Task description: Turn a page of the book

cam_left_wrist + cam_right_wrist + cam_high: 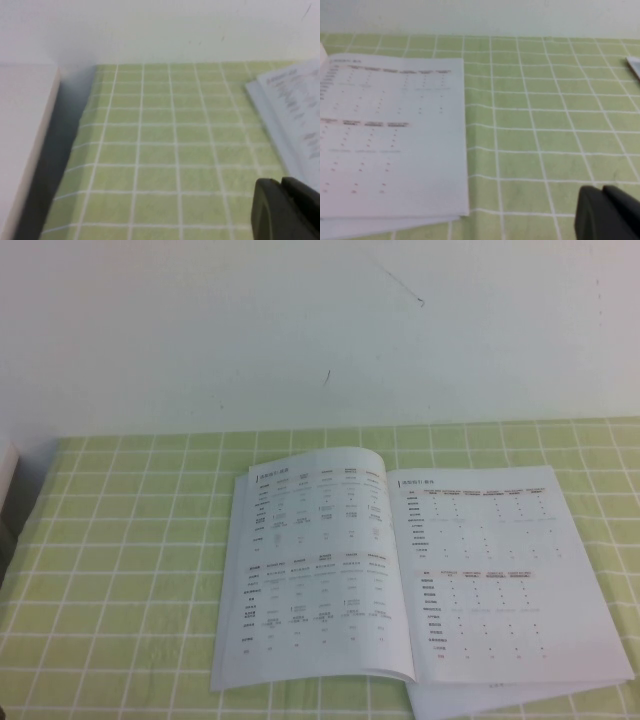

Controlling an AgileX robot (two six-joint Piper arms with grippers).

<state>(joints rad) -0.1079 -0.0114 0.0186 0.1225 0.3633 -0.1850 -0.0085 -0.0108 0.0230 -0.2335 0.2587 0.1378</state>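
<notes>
Book (420, 580) lies open and flat on the green checked tablecloth (130, 570), toward the near right part of the table, its near right corner stopping short of the near edge. Right-hand page (490, 575) lies flat, showing dotted tables under reddish headings; left page bows up slightly at the spine. Left gripper (287, 210) hangs over bare cloth beside the book's left edge, closed, holding nothing. Right gripper (607, 212) hangs over bare cloth just off the book's right edge, closed, holding nothing.

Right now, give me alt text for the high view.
An open book lies flat on a green checked tablecloth before a white wall, its pages printed with small tables. Neither the left claw nor the right claw appears.
</notes>
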